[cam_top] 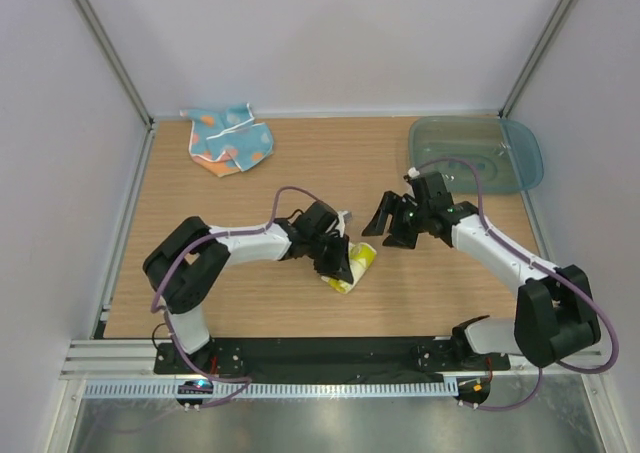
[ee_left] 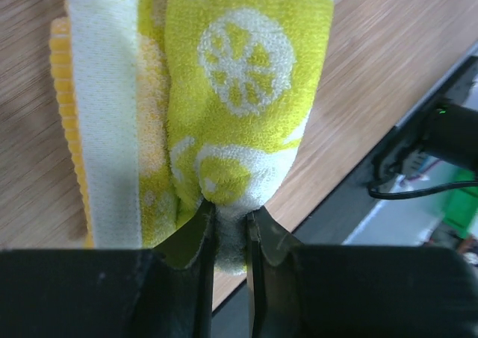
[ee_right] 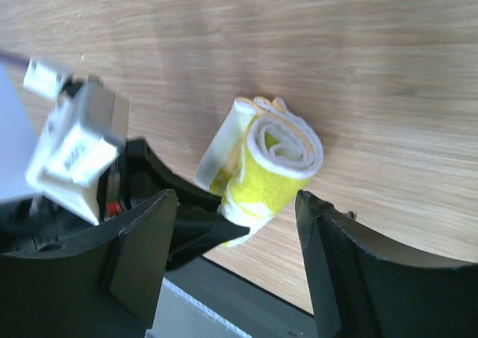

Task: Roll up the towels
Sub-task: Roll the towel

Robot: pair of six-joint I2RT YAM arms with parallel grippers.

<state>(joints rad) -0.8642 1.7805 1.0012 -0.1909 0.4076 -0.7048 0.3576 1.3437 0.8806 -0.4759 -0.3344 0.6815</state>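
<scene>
Two towels on wooden table [cam_top: 300,178]: one yellow lemon-print towel [cam_top: 360,263], rolled, near centre, end pinched tight in left gripper [ee_left: 226,218]; one blue patterned towel [cam_top: 230,139] crumpled far left; right gripper [cam_top: 390,228] spread apart, empty, right of roll; one teal plastic tub [cam_top: 530,158] far right.

Bare table [cam_top: 330,163] lies between the crumpled towel [cam_top: 230,139] and tub [cam_top: 478,153]; the left gripper [cam_top: 337,261] crowds the rolled towel [cam_top: 361,262].

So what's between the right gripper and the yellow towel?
Nothing but bare table, per the top view: a strip of wood separates the open right gripper from the yellow towel. The left gripper pinches the towel from the other side.
</scene>
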